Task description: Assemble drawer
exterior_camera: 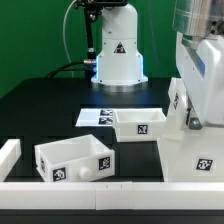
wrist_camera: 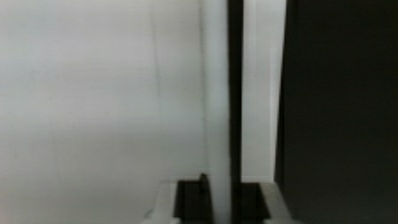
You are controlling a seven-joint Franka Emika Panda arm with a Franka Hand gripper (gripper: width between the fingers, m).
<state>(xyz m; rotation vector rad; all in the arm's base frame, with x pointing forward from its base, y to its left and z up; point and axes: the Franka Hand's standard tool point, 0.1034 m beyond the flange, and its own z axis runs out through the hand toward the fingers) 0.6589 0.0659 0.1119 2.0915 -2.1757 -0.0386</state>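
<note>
The drawer's large white housing [exterior_camera: 203,95] stands upright at the exterior view's right, with tags on its side and front. My gripper [exterior_camera: 196,38] comes down on its top edge. In the wrist view the dark fingers [wrist_camera: 189,203] sit on either side of a thin white wall [wrist_camera: 221,100] of the housing, and the gripper [wrist_camera: 222,197] is shut on it. One open-top tray [exterior_camera: 140,125] lies just left of the housing. The second tray [exterior_camera: 73,160], with a round knob [exterior_camera: 86,173], sits at the front left.
The marker board [exterior_camera: 96,117] lies flat behind the middle tray. The robot base [exterior_camera: 118,55] stands at the back centre. Low white rails [exterior_camera: 90,193] edge the table's front and left side. The table top is black.
</note>
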